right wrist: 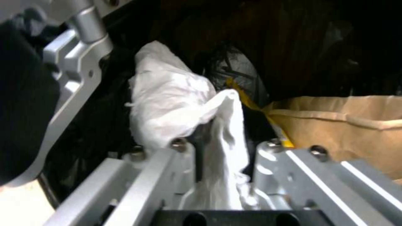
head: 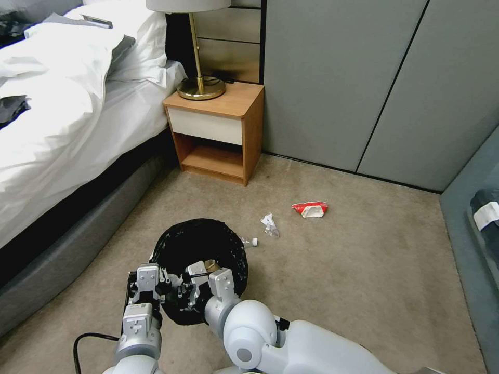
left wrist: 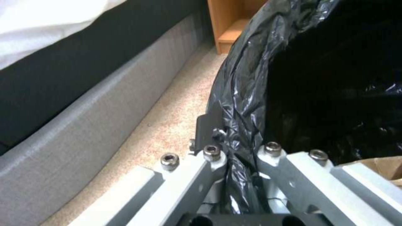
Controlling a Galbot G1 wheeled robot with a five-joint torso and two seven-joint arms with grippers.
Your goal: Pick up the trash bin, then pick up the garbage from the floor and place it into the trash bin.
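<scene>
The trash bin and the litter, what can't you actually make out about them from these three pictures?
- The trash bin: in the head view the black liner and both arms cover its wall, so the grip by the left gripper is hidden there.
- Bin contents: the right wrist view is dark behind the white tissue held by the right gripper; depth unreadable.
- Clear scrap and red-and-white packet: too small to read.

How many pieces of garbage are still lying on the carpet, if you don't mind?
3: a red-and-white packet farthest out, a clear scrap nearer, and a small clear piece beside the trash bin. The bin may hide more.
</scene>
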